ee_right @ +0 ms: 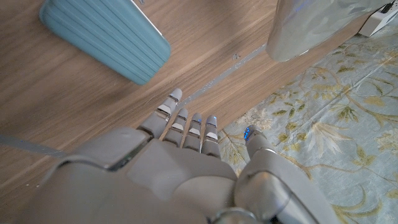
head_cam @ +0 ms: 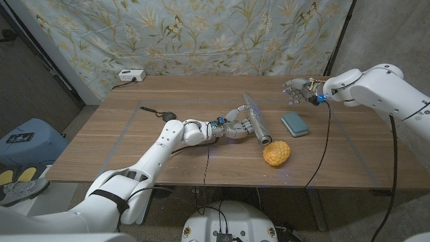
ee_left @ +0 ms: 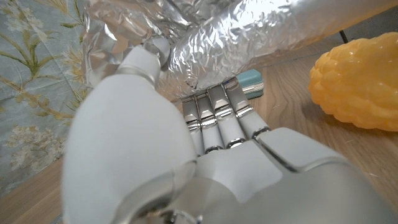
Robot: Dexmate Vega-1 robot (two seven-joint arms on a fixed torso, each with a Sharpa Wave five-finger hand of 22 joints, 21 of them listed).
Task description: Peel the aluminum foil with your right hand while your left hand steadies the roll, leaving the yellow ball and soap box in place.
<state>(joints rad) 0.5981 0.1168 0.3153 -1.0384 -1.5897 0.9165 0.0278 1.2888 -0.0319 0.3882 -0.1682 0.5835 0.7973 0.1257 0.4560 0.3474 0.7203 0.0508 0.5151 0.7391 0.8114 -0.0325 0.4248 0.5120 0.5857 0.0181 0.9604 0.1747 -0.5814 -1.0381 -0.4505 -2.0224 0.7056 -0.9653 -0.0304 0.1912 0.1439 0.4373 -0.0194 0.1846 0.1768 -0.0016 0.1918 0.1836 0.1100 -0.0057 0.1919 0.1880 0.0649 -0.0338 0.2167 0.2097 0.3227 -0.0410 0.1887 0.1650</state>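
The aluminum foil roll (head_cam: 254, 118) is held slanted above the middle of the table, one end toward me. My left hand (head_cam: 232, 128) is at its left side; in the left wrist view its fingers (ee_left: 217, 115) reach under the crinkled foil roll (ee_left: 249, 37) and the thumb touches the foil above. The yellow ball (head_cam: 277, 153) (ee_left: 357, 78) sits close to the roll's near end. Right of the roll lies the teal soap box (head_cam: 295, 124) (ee_left: 250, 81) (ee_right: 102, 37). My right hand (head_cam: 299, 91) (ee_right: 180, 162) hovers over the far right of the table, fingers apart, holding nothing.
A white power strip (head_cam: 131, 75) sits at the far left corner of the table. A black cable with a small black piece (head_cam: 158, 113) lies behind my left arm. A thin cable (head_cam: 324, 144) hangs from my right arm over the table's right part.
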